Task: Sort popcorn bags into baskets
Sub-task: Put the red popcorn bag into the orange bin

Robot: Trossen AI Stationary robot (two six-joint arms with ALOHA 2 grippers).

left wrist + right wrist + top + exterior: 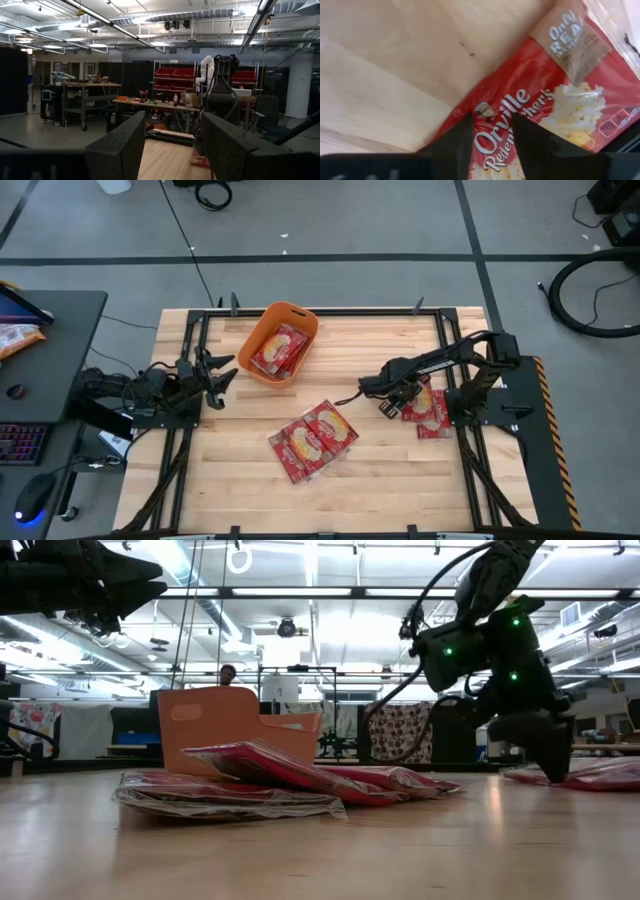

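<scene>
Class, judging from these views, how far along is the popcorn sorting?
Done: some red popcorn packets lie in the orange plastic tub. In hand: the right gripper is down at the packets by the right edge. Left: those, plus the centre pile. The left gripper waits, open.

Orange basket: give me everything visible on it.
The basket is an orange plastic tub, rounded-rectangle, with sloping sides and a rolled rim. It stands upright on the wooden table near the far edge, left of centre, turned at an angle to the table's sides. Red popcorn bags lie stacked inside. In the low view its side wall shows a recessed handle slot. No gripper touches it; the left gripper sits beside it, apart.
</scene>
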